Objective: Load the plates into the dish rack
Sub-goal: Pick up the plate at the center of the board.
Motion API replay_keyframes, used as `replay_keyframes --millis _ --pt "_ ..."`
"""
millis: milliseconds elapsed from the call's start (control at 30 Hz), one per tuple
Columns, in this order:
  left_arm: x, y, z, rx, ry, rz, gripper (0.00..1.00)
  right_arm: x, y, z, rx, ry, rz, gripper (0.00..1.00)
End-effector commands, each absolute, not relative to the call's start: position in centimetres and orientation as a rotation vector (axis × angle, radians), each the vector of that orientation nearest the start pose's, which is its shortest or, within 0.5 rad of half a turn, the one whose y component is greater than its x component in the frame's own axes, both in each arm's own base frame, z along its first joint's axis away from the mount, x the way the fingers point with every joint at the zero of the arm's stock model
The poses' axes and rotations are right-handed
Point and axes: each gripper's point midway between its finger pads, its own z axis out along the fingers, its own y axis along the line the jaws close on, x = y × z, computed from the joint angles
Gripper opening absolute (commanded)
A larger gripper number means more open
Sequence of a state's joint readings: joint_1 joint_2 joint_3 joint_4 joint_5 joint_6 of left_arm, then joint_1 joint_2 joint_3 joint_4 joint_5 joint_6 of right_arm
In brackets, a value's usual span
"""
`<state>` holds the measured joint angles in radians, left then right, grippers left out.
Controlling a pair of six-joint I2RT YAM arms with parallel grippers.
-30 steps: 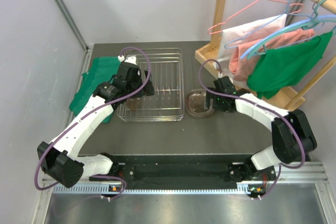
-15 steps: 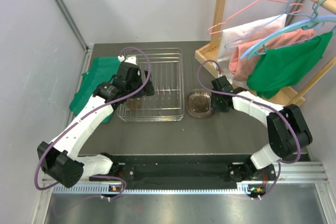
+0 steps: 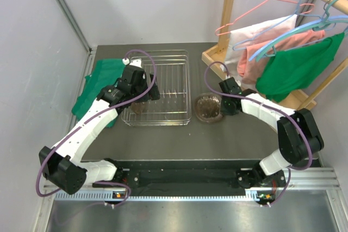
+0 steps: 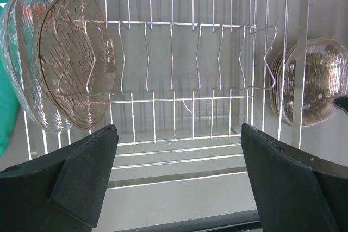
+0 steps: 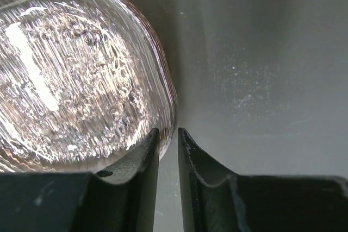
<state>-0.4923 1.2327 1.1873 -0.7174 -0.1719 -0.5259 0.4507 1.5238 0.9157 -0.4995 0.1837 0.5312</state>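
Note:
The silver wire dish rack [image 3: 168, 80] stands at the back left of the table. Two plates [image 4: 76, 80] stand upright between its tines at the near left end, a brown one in front of a clear one. My left gripper [image 3: 142, 93] hovers over the rack with its jaws wide open and nothing between them [image 4: 176, 129]. A stack of brown-tinted plates [image 3: 208, 107] lies on the table just right of the rack and shows through the bars [image 4: 312, 88]. My right gripper [image 5: 168, 131] has its jaws nearly together on the right rim of a glass plate [image 5: 81, 74] in that stack.
A green cloth [image 3: 100, 82] lies left of the rack. A wooden clothes stand [image 3: 217, 57] with hangers and hanging garments [image 3: 288, 61] fills the back right, close behind the right arm. Grey walls close in the left and back.
The right gripper's jaws have closed from wide apart onto the plate stack's right rim, and its wrist has shifted slightly. The left arm has not moved.

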Motion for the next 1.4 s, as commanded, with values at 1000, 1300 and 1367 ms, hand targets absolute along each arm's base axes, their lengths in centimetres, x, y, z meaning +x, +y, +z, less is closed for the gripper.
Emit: replay_keyframes --millis 1000,1300,1367 --pt "30.7 -16.2 23.3 -0.121 2.268 -0.406 0.99 30.1 14.0 14.9 0.189 2.398 0.247 0.0" --pt "30.8 -16.9 23.4 -0.112 2.268 -0.449 0.99 28.9 13.5 14.8 0.227 2.377 0.275 0.0" --pt "30.8 -17.2 23.5 -0.1 2.264 -0.468 0.99 28.6 13.3 15.4 0.238 2.361 0.283 0.0"
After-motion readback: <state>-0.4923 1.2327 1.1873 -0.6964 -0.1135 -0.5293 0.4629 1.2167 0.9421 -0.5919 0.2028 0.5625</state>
